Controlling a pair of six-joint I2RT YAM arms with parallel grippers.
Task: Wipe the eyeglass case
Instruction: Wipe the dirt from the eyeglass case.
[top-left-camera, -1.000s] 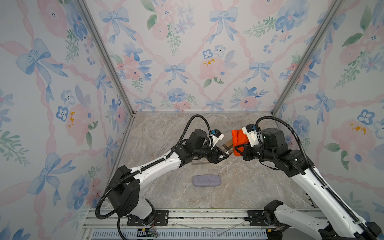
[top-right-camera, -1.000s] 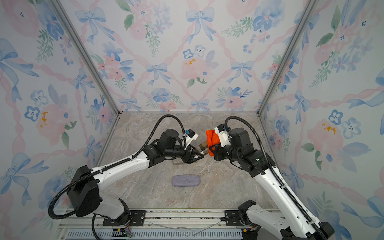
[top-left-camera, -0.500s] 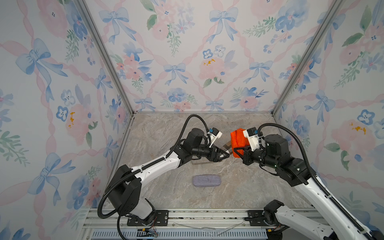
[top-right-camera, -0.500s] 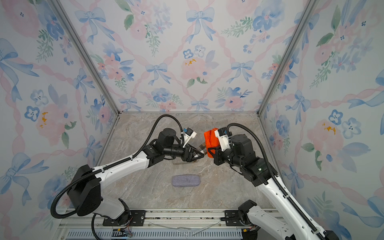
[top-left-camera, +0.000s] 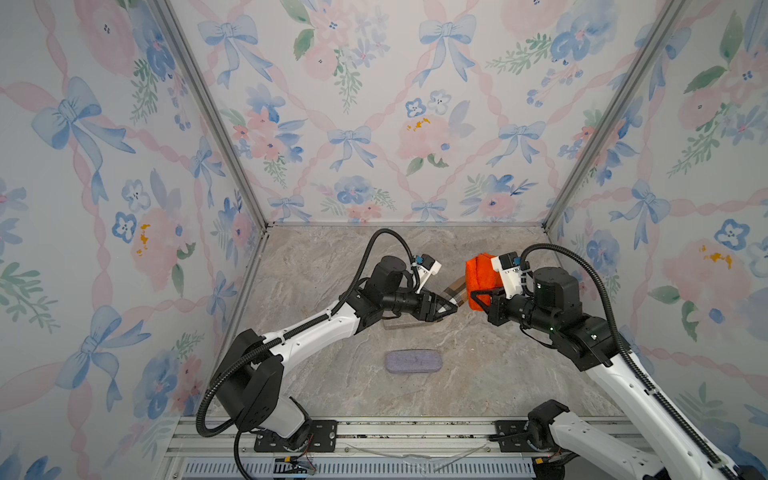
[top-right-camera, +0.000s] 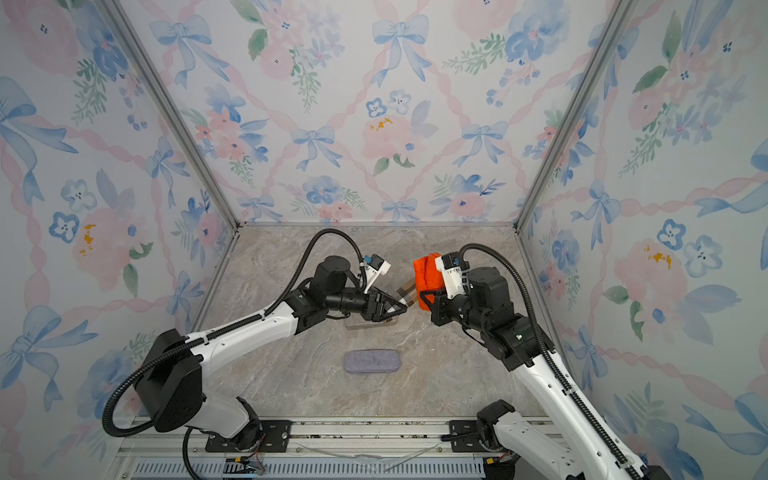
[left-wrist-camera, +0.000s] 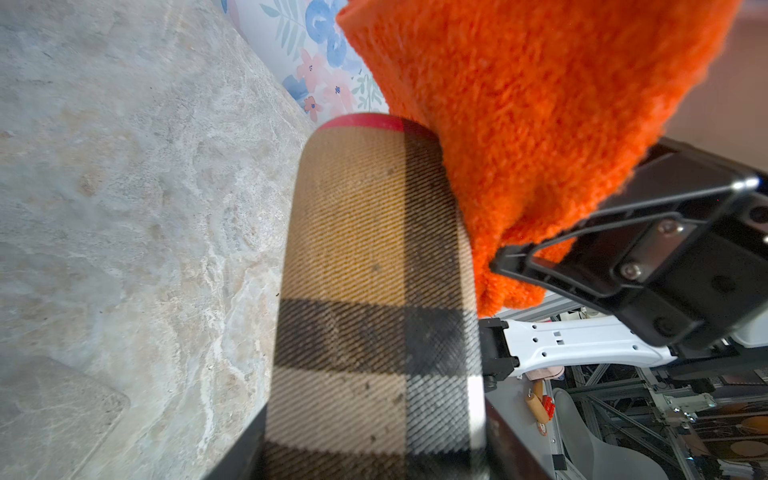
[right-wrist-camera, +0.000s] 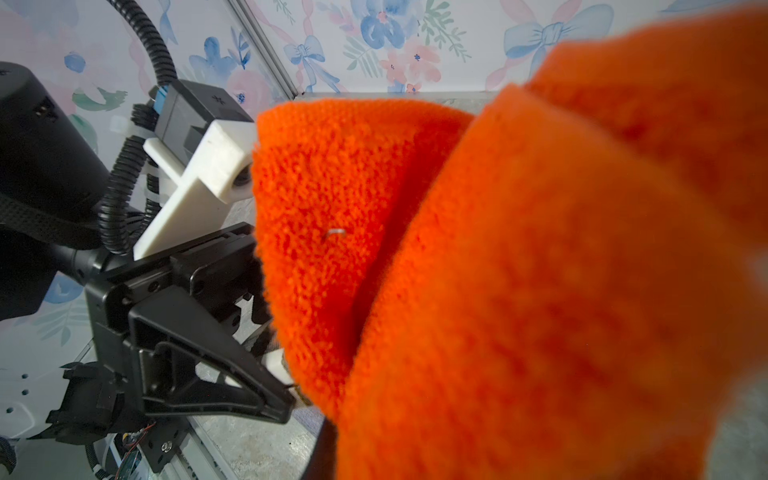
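In both top views the left jaws were clenched on 1 end of the plaid eyeglass case (top-left-camera: 456, 289), held in the air above the desk (top-left-camera: 316, 266). The right jaws were clamped on a bunched orange cloth (top-left-camera: 482, 276) that met the case's free end. A lilac oblong thing (top-left-camera: 412, 361) lay well apart, nearer the front rail, and a faint clear thing (top-left-camera: 399, 323) lay under the left arm; I could not tell what either was. The step in hand looked like the wiping itself. Doing it well would likely call for a firm hold on the left while the cloth stroked lengthwise along the fabric. Pressure should be light so the case was not levered out of its grip, followed by a turn to reach its other faces. In the left wrist view the case (left-wrist-camera: 374, 291) ran away from the camera with the cloth (left-wrist-camera: 540, 104) pressed against 1 side near its red-trimmed tip. The gripped end was cut off at the frame's edge, and the side under the cloth was hidden. In the right wrist view the cloth (right-wrist-camera: 540, 291) filled most of the frame, blurred. It hid the right jaws and nearly all of the case, and only the left jaws showed beside it.
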